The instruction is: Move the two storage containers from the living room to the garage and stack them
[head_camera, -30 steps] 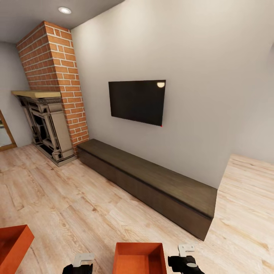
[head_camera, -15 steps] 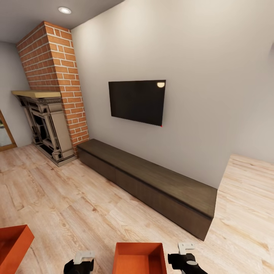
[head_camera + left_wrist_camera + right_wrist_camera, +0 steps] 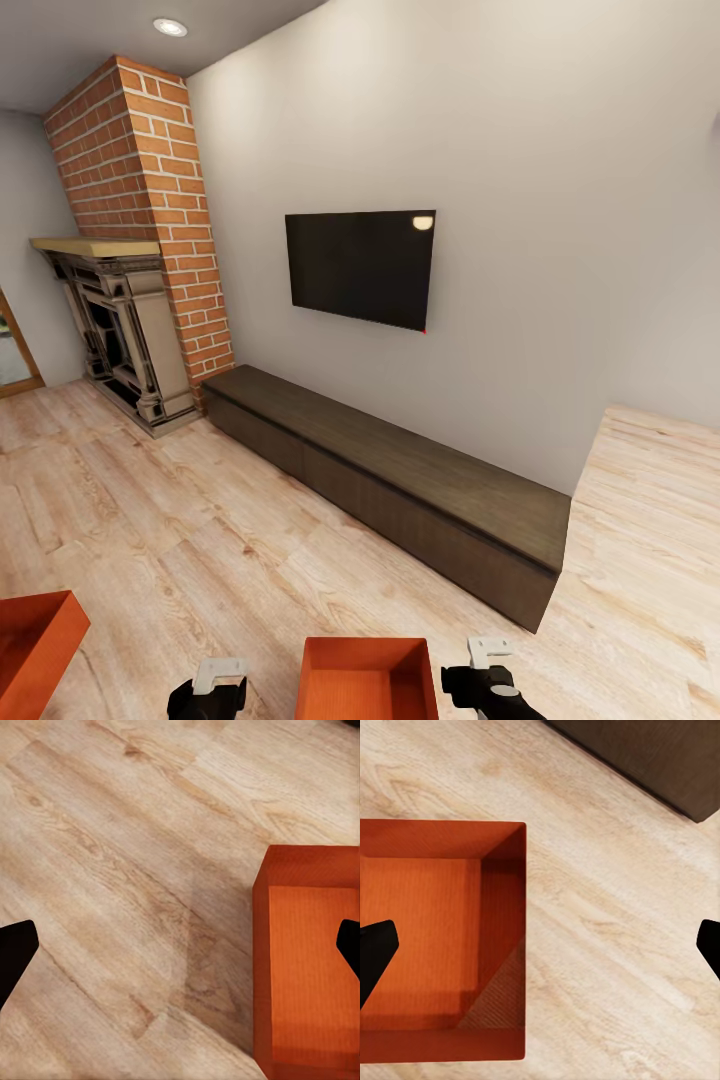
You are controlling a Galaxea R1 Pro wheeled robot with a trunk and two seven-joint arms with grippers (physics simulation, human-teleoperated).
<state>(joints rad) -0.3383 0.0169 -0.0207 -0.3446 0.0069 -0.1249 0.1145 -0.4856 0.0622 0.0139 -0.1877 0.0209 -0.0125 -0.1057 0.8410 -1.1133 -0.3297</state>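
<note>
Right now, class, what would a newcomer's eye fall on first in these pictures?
First the tall red-brick chimney at far left, above an ornate fireplace. Then the black wall TV, over a long low dark-brown cabinet. Nearest, an orange-red plastic tub sits on the light wood-plank floor between both hands.

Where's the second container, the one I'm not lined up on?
In the head view, the second container sits on the wood floor at the lower left edge, left of the left gripper and apart from the centre container.
</note>
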